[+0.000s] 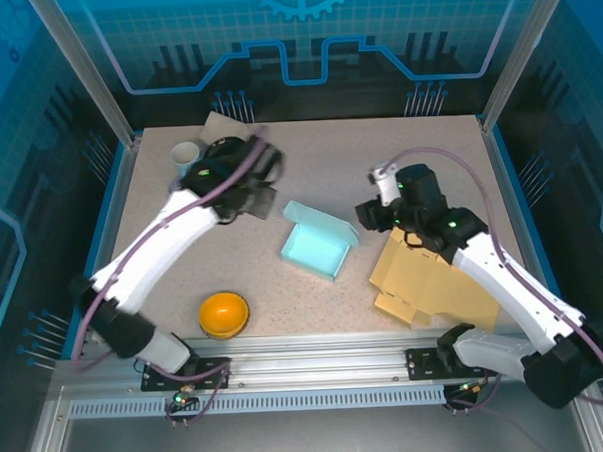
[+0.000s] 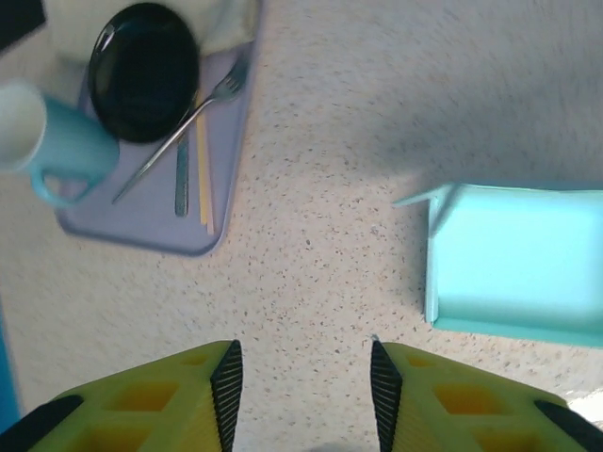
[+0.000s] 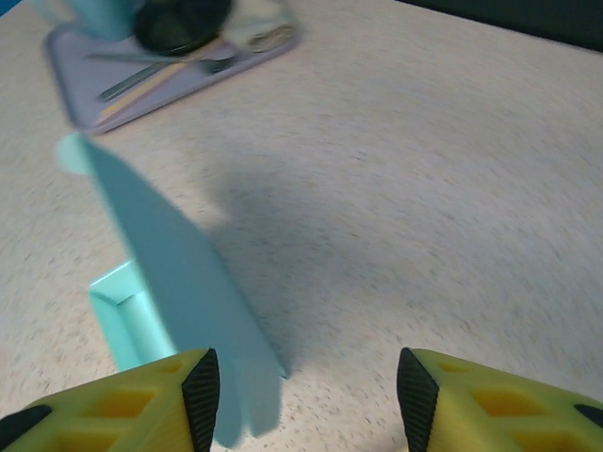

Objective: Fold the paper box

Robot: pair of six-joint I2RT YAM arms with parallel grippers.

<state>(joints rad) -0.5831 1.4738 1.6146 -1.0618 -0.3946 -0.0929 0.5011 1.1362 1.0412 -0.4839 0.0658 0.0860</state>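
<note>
— So, where is the paper box [image 1: 319,242]?
— Near the middle of the surface [image 1: 399,162], between the two arms, with its lid standing open.
— And the left tool [image 2: 301,381]?
— It's parted and holds nothing. It hangs over bare speckled top, with the box close by but apart from it.
— The right tool [image 3: 306,395]?
— Parted too, and empty. The lid's edge sits just beside its left finger.
</note>
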